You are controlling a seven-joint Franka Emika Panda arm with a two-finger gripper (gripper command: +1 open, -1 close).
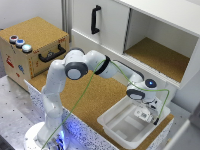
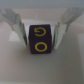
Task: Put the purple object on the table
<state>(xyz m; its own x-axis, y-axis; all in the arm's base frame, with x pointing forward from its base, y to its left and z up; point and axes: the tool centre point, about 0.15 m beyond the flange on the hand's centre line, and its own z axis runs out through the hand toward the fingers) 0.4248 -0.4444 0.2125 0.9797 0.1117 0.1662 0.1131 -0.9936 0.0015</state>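
The end effector [image 1: 148,116] is down inside the white tub [image 1: 116,127], which sits on the tabletop [image 1: 95,97] toward the exterior view's right, by the front edge. The wrist view shows the prize: the purple object [image 2: 40,40], a dark purple cube with yellow ring markings, sitting between the two fingers [image 2: 19,27], their tips alongside its flanks. They only bracket it and do not press on it yet, and the cube has not left the tub floor. It looks like a small rigid block, probably light, with flat smooth sides, so a squeeze across two opposite faces, about mid-height, should hold it without crushing anything; the slick faces could let it twist if the grip lands off-centre. Now the room: the tub's walls rise around the end effector, so the way out is straight up before any sideways travel, or the cube may clip the rim. Beyond the tub there is a broad stretch of cork toward the exterior view's left, between the tub and the robot's base [image 1: 45,135]. The white cabinet [image 1: 150,35] stands behind, close to the tub.
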